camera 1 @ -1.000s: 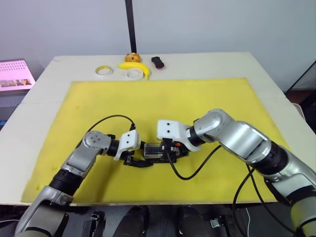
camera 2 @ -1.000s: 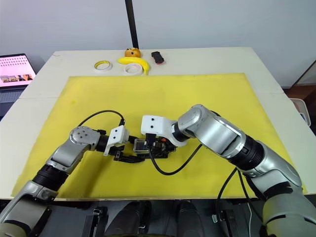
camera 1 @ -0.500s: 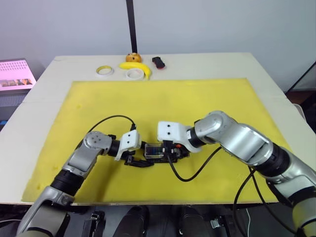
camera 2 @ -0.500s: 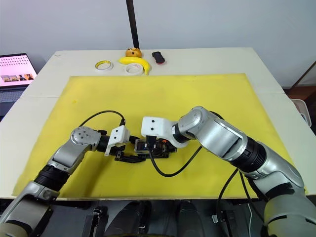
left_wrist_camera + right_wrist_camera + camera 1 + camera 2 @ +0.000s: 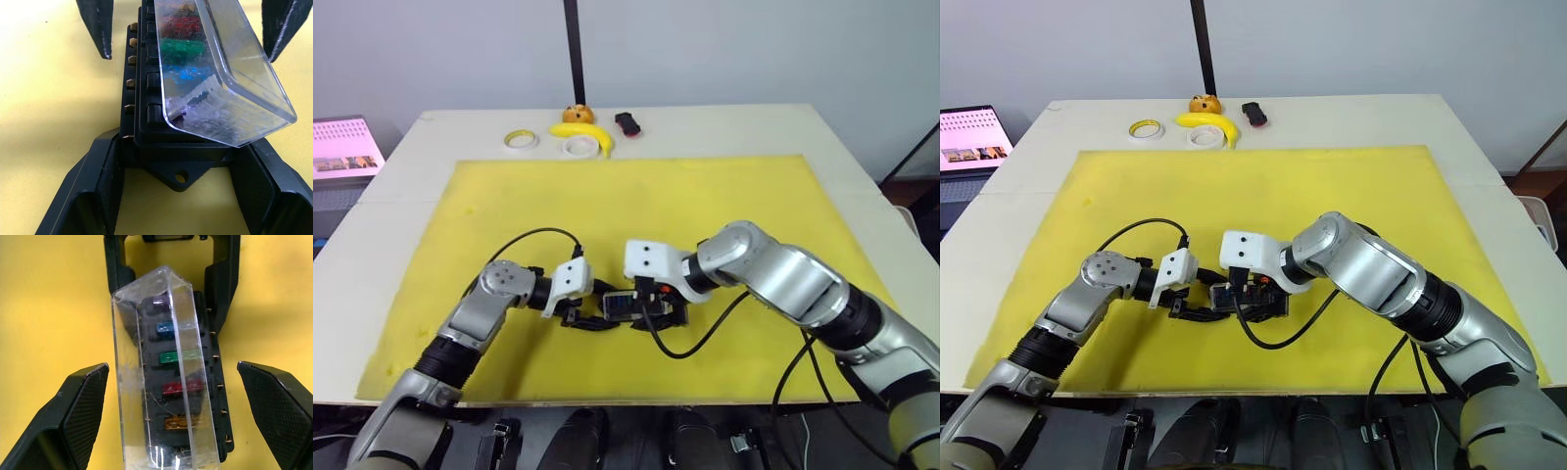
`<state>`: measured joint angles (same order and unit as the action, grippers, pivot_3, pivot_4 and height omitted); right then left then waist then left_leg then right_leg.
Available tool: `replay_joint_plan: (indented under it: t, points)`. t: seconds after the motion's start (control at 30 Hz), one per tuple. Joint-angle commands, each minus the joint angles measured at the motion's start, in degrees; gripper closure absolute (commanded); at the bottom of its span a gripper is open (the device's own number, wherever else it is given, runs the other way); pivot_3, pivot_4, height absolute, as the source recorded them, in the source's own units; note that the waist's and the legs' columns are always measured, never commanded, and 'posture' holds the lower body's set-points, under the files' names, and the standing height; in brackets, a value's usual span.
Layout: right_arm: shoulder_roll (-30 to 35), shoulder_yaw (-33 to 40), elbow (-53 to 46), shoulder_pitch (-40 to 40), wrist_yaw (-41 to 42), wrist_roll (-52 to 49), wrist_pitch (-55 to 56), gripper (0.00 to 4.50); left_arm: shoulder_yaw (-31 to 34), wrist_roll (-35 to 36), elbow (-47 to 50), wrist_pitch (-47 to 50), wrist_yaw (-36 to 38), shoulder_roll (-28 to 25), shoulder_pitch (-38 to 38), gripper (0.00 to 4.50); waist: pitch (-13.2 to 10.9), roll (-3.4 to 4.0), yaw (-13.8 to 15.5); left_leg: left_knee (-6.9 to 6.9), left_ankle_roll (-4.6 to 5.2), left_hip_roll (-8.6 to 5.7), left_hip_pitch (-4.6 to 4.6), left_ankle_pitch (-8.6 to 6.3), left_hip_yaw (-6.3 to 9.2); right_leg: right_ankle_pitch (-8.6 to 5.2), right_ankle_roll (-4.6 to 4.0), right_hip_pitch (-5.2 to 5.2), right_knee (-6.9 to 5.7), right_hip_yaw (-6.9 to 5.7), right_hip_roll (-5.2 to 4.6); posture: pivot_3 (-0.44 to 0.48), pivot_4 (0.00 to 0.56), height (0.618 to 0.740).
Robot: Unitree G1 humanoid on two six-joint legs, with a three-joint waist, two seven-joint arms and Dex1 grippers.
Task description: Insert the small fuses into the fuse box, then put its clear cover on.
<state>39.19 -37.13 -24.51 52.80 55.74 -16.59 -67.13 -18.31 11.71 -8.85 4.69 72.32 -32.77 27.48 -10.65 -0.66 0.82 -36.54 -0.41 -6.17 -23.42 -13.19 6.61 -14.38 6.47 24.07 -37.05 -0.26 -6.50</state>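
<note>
The black fuse box [image 5: 146,132] lies on the yellow mat [image 5: 705,196] near the table's front. My left gripper [image 5: 178,164] is shut on one end of it. Coloured small fuses [image 5: 178,357] sit in a row in its slots: purple, blue, teal, red and amber. The clear cover [image 5: 161,382] rests tilted on the box, one long edge raised. My right gripper [image 5: 172,368] stands open at the opposite end, its fingers [image 5: 83,416] wide apart on either side of box and cover without touching them. Both grippers meet at the box [image 5: 619,305].
At the table's far edge lie two tape rolls [image 5: 519,140], a banana [image 5: 585,134], an orange object [image 5: 574,114] and a black-and-red object [image 5: 626,123]. A black pole [image 5: 573,49] rises behind them. A screen [image 5: 342,147] stands off the left. Black cables [image 5: 685,348] loop beside both wrists.
My right gripper has opened wide over the box. The left gripper and the fuse box stay in place.
</note>
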Motion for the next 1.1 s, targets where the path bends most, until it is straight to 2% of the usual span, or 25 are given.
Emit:
replay_joint_plan:
  t: [0.03, 0.6, 0.8, 0.97, 1.1]
  points:
    - [-0.4, 1.9, -0.8, 2.1, -0.3, -0.1, 0.5, 0.05, 0.8, -2.4, -1.3, 0.4, -3.0, 0.7, 0.8, 1.98, 0.0, 0.00, 0.0, 0.00, 0.00, 0.00, 0.00, 0.00, 0.00, 0.00, 0.00, 0.00, 0.00, 0.00, 0.00, 0.000, 0.150, 0.740]
    - [-0.3, 3.2, 1.9, 3.7, -0.9, 0.3, 1.7, 0.05, 0.5, -2.5, -1.0, 0.4, -2.9, 0.8, 0.3, 1.98, 0.0, 0.00, 0.0, 0.00, 0.00, 0.00, 0.00, 0.00, 0.00, 0.00, 0.00, 0.00, 0.00, 0.00, 0.00, 0.000, 0.150, 0.740]
    - [0.3, 4.1, 0.1, 3.3, 0.5, -1.4, 1.0, 0.05, 0.6, -2.5, -1.0, 0.5, -3.1, 0.9, 0.4, 1.98, 0.0, 0.00, 0.0, 0.00, 0.00, 0.00, 0.00, 0.00, 0.00, 0.00, 0.00, 0.00, 0.00, 0.00, 0.00, 0.000, 0.150, 0.740]
    - [1.8, 9.0, -2.6, 3.7, 2.7, -5.5, -0.9, 0.05, 0.8, -2.3, -0.2, 0.9, -3.0, 0.5, -0.3, 1.98, 0.0, 0.00, 0.0, 0.00, 0.00, 0.00, -0.01, 0.00, 0.00, 0.00, 0.00, 0.00, 0.01, 0.00, 0.00, 0.000, 0.150, 0.740]
    - [5.1, 14.4, -4.5, 1.0, 5.5, -8.6, 2.4, 0.05, 1.1, -2.1, -0.2, 1.1, -3.1, 0.3, -0.2, 1.98, 0.0, 0.00, 0.0, 0.00, 0.02, 0.00, -0.01, -0.01, 0.00, 0.00, 0.01, -0.01, 0.03, -0.01, 0.00, 0.000, 0.150, 0.740]
